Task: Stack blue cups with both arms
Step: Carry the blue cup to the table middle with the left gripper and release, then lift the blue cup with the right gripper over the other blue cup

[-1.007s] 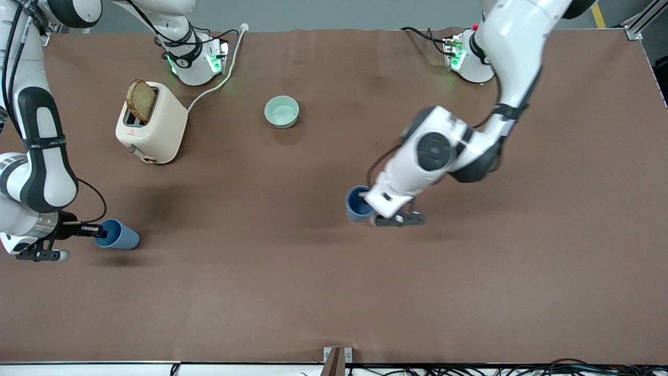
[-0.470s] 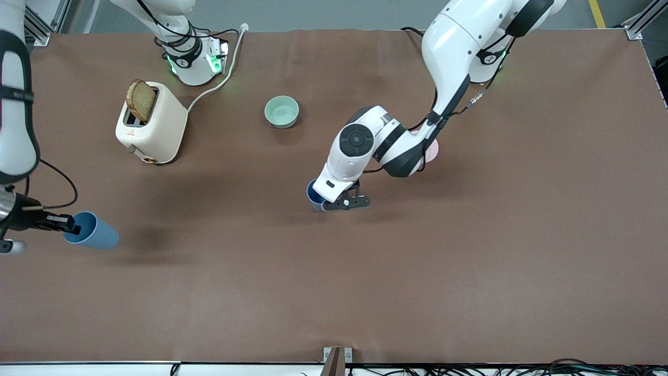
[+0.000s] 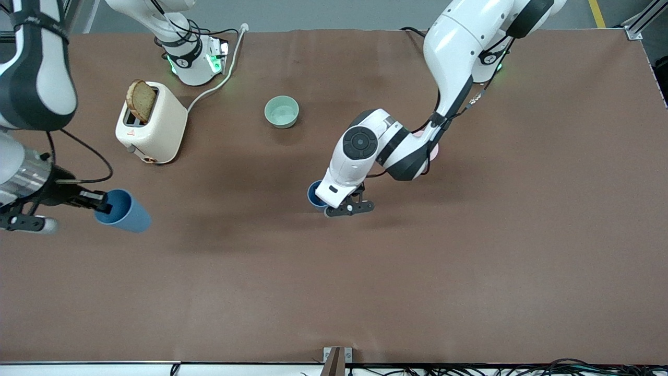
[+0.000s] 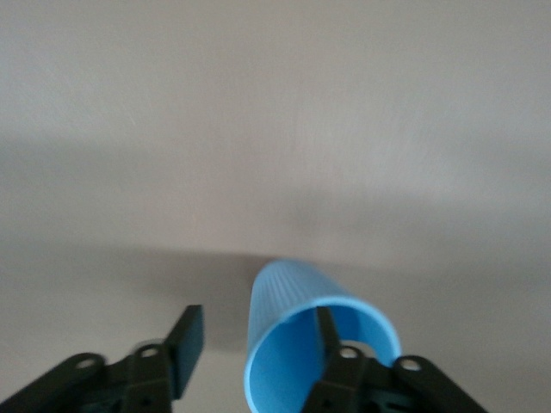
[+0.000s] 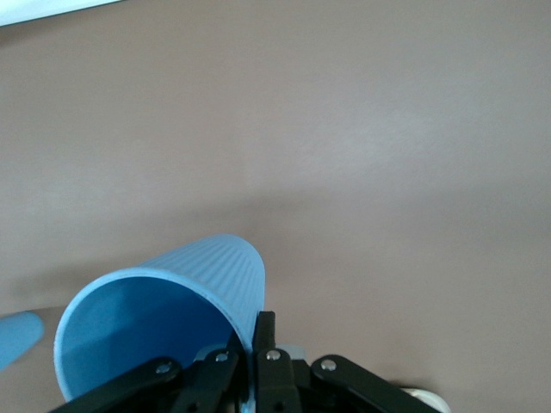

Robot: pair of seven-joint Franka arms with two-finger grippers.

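**Two blue cups, one carried, one set near mid-desk**

Right hand (image 3: 99, 202) over the right arm's end of the desk (image 3: 469, 261), fingers pressed together on the rim wall of the carried cup (image 3: 125, 213). One finger inside the mouth, one outside. Cup tilted, mouth toward the hand and base pointing away, clear of the surface. Held by the rim, probably so that the tapered base stays free to go down into the other cup.

Left hand (image 3: 342, 208) low near the middle of the desk, at the standing cup (image 3: 314, 193). Fingers spread: one inside the mouth, the other well outside the wall, nothing pinched. Mouth facing up and open, a sensible target for stacking. Likely placed centrally so that both arms can reach it.

Not stacked yet; the two cups well apart.

Hard to make out:
- Base of the standing cup covered by the left hand, so contact with the desk cannot be confirmed.
- Pink bowl (image 3: 434, 151) almost wholly hidden under the left arm.
- Blue sliver (image 5: 17, 337) at the edge of the right wrist view, perhaps the other cup; cannot tell.
- Right arm cut off at the frame edge.

Mint-green bowl (image 3: 282, 111) and toaster (image 3: 151, 125) with its bread slice (image 3: 141, 100) farther from the front camera, out of the way.
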